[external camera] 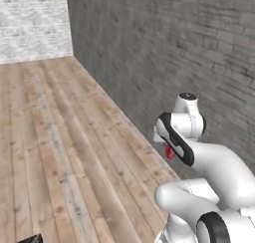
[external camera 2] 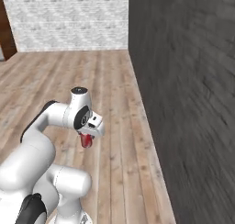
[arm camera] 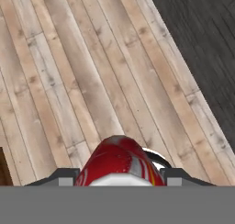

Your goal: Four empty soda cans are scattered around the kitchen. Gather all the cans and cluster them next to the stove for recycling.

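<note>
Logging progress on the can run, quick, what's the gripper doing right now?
Gripper: shut on a red soda can, carried above the wood plank floor.

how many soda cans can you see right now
1: a red cylindrical soda can, clamped in the gripper's jaws above the wood plank floor. Others may be out of view.

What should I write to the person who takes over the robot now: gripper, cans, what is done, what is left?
Gripper: shut on a red soda can, held above the wood plank floor beside the dark brick wall.
The can also shows under the hand in both base views.
Done: this one can is picked up.
Left: bring it next to the stove, then the other cans.
</note>
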Motion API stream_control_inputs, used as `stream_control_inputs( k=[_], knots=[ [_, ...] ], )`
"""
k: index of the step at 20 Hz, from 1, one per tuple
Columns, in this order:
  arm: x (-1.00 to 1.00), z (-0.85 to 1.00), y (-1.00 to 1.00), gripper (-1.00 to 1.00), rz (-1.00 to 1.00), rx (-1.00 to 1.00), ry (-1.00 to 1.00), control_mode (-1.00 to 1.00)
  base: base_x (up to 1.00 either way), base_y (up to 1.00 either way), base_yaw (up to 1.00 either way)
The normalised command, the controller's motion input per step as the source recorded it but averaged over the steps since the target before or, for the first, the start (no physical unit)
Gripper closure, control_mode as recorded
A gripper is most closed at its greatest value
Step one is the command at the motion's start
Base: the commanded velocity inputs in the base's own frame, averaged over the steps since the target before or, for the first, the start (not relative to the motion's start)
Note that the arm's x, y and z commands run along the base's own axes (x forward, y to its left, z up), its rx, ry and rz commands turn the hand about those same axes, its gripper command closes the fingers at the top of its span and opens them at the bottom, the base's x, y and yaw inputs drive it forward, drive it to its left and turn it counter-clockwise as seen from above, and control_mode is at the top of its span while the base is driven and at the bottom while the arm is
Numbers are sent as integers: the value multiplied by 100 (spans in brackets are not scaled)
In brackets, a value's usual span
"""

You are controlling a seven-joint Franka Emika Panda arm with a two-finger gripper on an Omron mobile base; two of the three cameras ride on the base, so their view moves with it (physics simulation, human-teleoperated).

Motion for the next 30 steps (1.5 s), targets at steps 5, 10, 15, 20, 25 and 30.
stream_control_inputs(
  k=[5, 10, 15, 20, 25, 30],
  knots=[
    [0, 0, 0, 100, 0, 0, 0, 100, 49, 19, 35],
    [0, 0, 0, 100, 0, 0, 0, 100, 51, 18, 33],
    [0, 0, 0, 100, 0, 0, 0, 100, 59, 13, 28],
    [0, 0, 0, 100, 0, 0, 0, 100, 63, 11, 23],
    [0, 0, 0, 100, 0, 0, 0, 100, 66, 11, 19],
    [0, 0, 0, 100, 0, 0, 0, 100, 71, 8, 15]
  ],
)
